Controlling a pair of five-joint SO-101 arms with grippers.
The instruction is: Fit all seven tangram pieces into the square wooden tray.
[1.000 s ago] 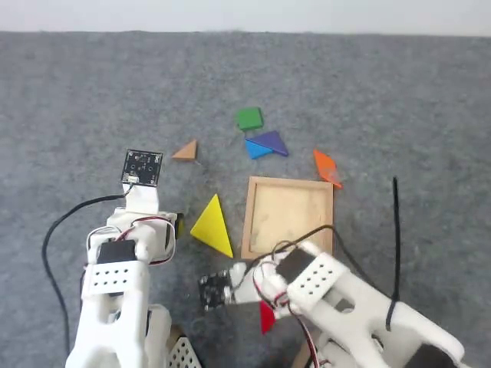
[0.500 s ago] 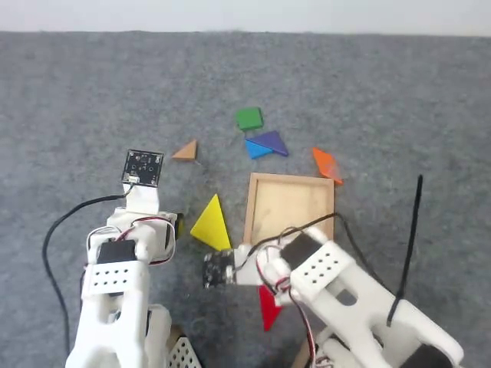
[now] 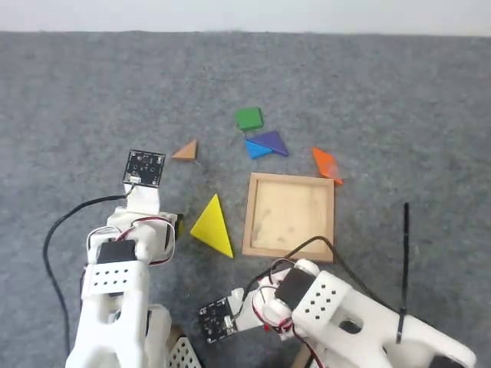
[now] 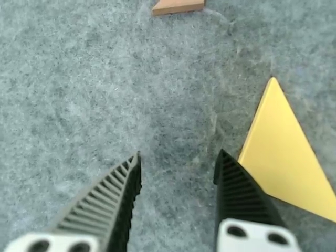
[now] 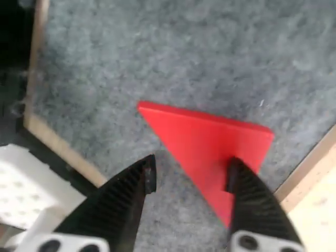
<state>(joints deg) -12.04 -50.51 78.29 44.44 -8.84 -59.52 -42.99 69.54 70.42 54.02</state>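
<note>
Now the red triangle (image 5: 210,139) lies under the right end effector (image 5: 190,166).

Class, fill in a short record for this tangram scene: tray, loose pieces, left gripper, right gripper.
tray: square, wooden, no pieces inside
loose pieces: yellow triangle, green square, blue triangle, purple piece, orange piece, tan triangle, red triangle, all on the carpet
left gripper: open, over bare carpet beside the yellow triangle
right gripper: open, over the red triangle
</note>
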